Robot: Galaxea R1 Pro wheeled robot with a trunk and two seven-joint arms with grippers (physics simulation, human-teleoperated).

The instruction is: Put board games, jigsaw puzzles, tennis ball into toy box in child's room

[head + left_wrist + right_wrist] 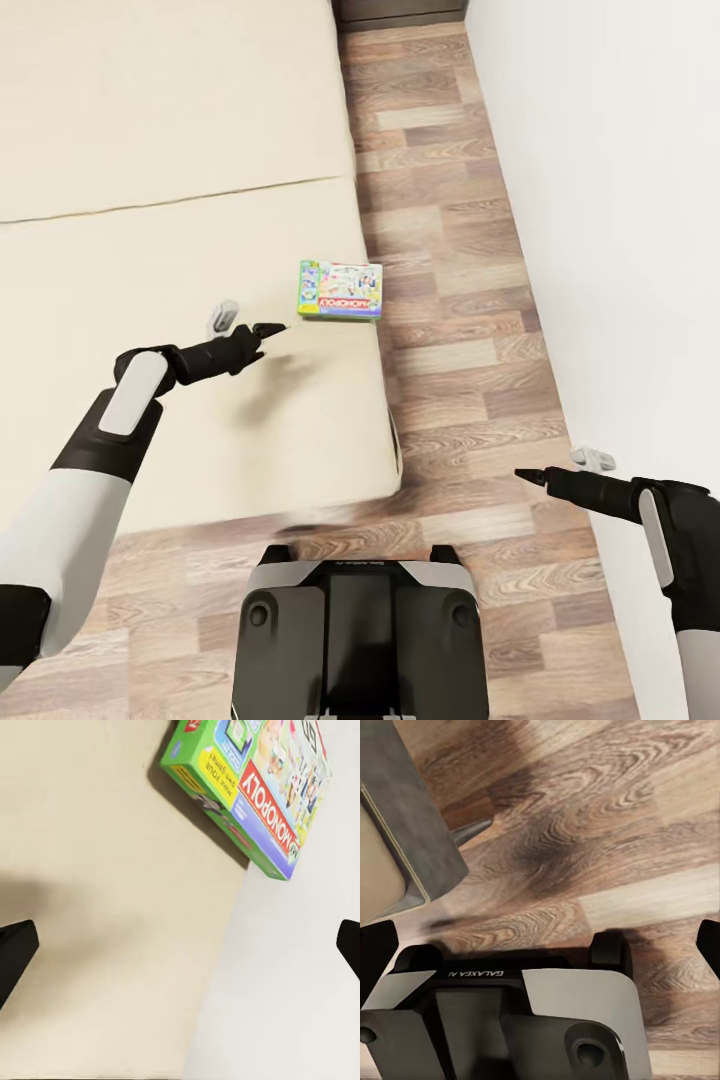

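Monopoly game box point(341, 290) lies flat at the beige bed's point(150, 250) right edge, beside the wood-plank floor point(460, 300); in the left wrist view the box point(251, 791) sits ahead of the two dark fingertips point(15, 952). Left pincer point(268, 329) hovers over the mattress just short of the box, spread wide, holding nothing. Right pincer point(530, 477) hangs over the floor near the white wall point(620, 250), apparently also open and empty, though its tips barely show.
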